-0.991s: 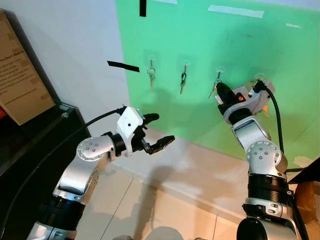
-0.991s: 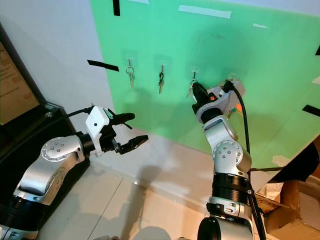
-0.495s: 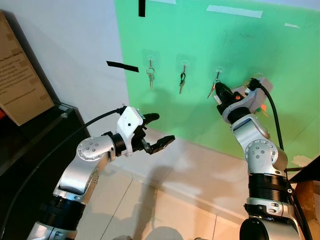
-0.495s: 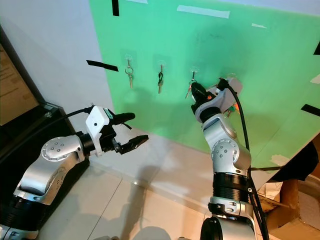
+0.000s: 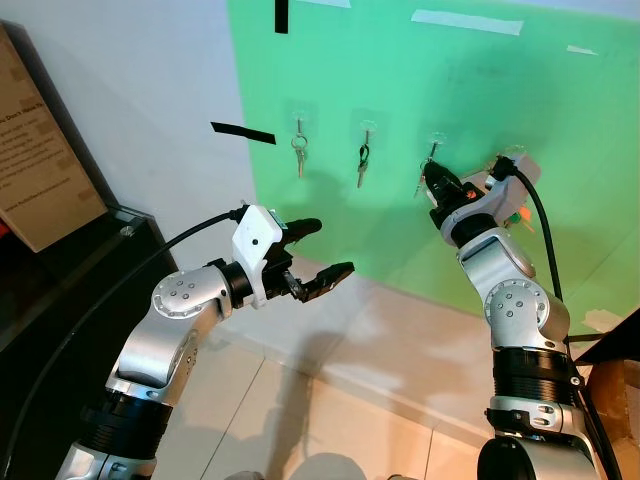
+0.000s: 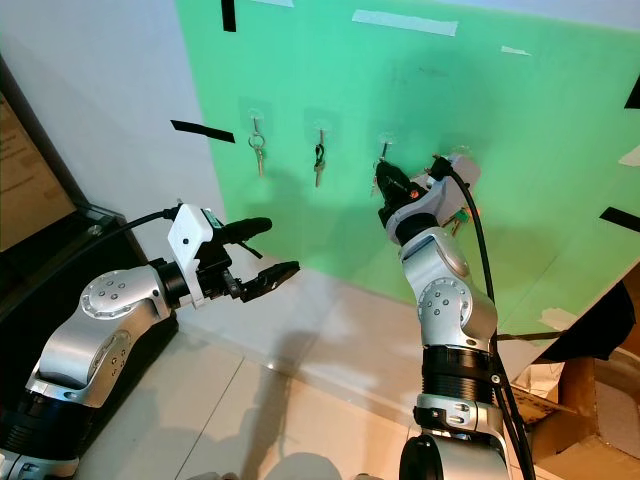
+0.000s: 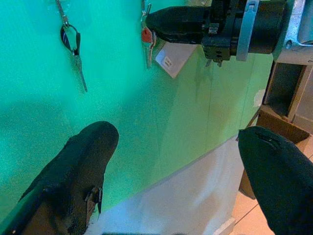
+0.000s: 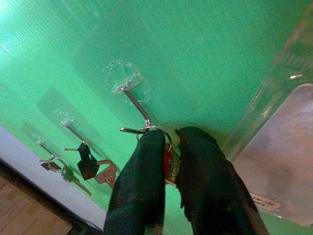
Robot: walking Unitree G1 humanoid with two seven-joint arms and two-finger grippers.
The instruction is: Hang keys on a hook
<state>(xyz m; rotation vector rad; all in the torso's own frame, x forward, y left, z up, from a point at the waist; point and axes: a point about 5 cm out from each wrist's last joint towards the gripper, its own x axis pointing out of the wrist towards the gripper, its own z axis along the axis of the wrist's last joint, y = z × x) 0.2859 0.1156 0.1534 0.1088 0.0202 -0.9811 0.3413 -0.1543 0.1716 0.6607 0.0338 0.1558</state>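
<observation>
I have the right pincer up against the green wall panel, its two black fingers nearly closed on the keys, whose ring sits at the tip of the third hook. That hook is a thin bent wire on a clear, glossy adhesive pad. A white card in a clear holder hangs separately to the right of the bunch, close to the panel.

Along the same row to my left hang two more sets: a black-fobbed key on the middle hook and a silver ring of keys on the far one, both well apart from my fingers. Strips of black tape and pale tape are stuck flat on the wall.

The left pincer hovers low before the wall, jaws wide apart and empty. A cardboard box leans at far left above a dark shelf
</observation>
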